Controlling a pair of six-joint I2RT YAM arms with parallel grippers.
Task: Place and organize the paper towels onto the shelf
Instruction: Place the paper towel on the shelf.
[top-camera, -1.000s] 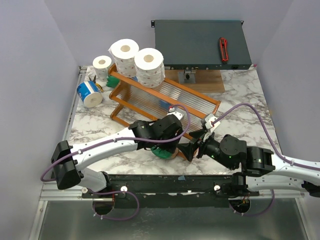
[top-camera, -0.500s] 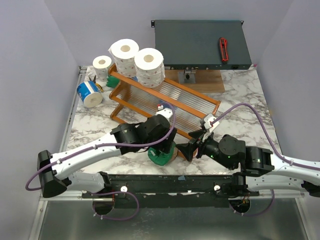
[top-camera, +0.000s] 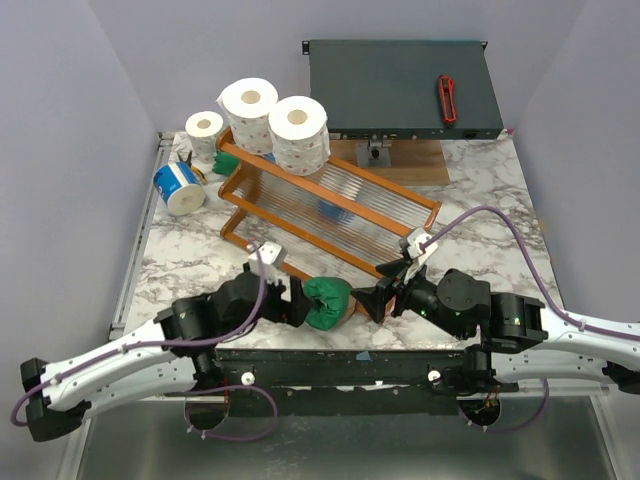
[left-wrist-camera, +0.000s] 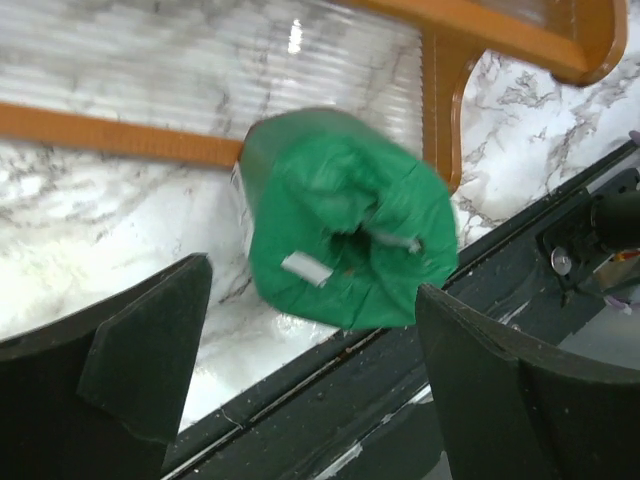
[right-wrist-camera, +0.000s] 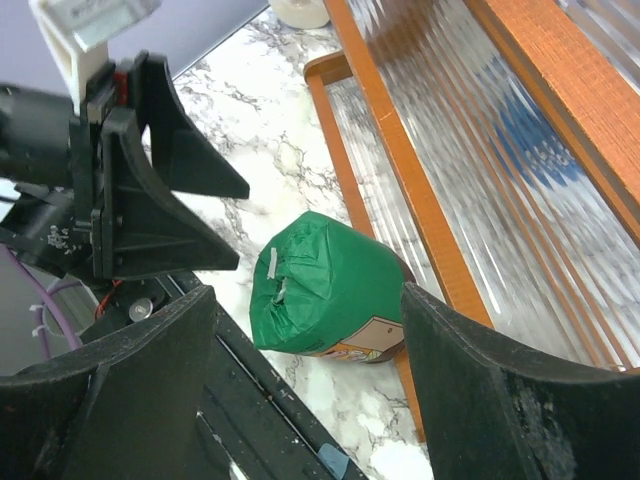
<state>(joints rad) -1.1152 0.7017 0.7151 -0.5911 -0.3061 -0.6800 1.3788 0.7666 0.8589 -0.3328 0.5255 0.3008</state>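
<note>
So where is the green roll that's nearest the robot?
In the top view, the green roll lies at the front middle of the table, close to its near edge and right by the near end of the shelf.

The left tool (top-camera: 296, 301) has opened and drawn back toward its base. The green-wrapped roll (top-camera: 326, 303) now lies free on the tabletop (top-camera: 200, 262).

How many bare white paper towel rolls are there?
3. The small white roll stands at the far left corner behind the shelf; the left large white roll and right large white roll stand atop its left end. Others may hide behind them.
</note>
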